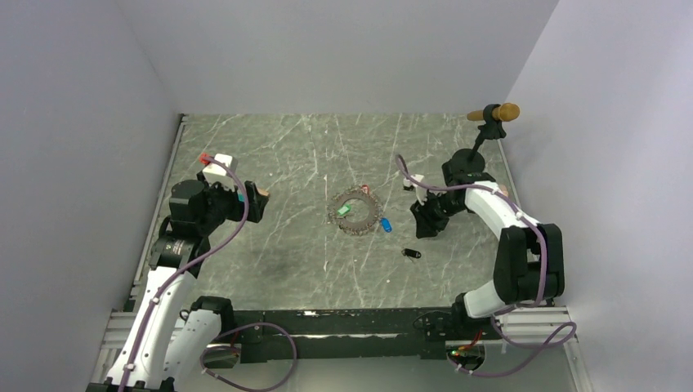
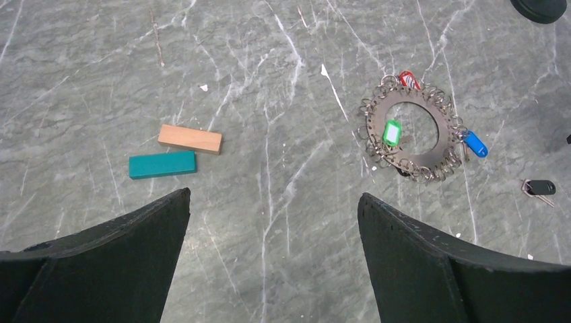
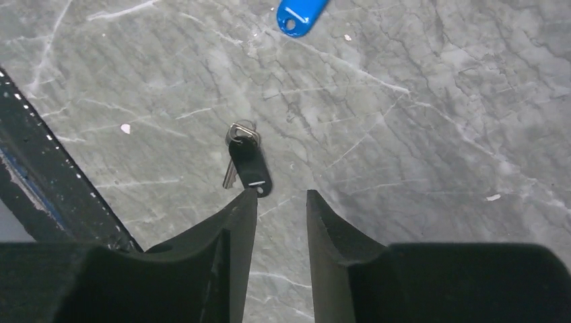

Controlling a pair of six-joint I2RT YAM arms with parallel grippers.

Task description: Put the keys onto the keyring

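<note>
The left gripper [image 2: 274, 195] hangs wide open and empty over the left of the marble-patterned table [image 1: 270, 155], above a teal block [image 2: 162, 164] and a tan block [image 2: 190, 138]. At centre lies the keyring [image 2: 441, 128], with a green key [image 2: 391, 132] inside its loop, a red key [image 2: 408, 79] at its far edge and a blue key [image 2: 475, 143] at its right rim. Nearer and to the right, the black key [image 3: 250, 168] lies loose on the table at the fingertips of the right gripper [image 3: 281, 195], which is narrowly parted and holds nothing. Pale walls enclose the table.
</note>
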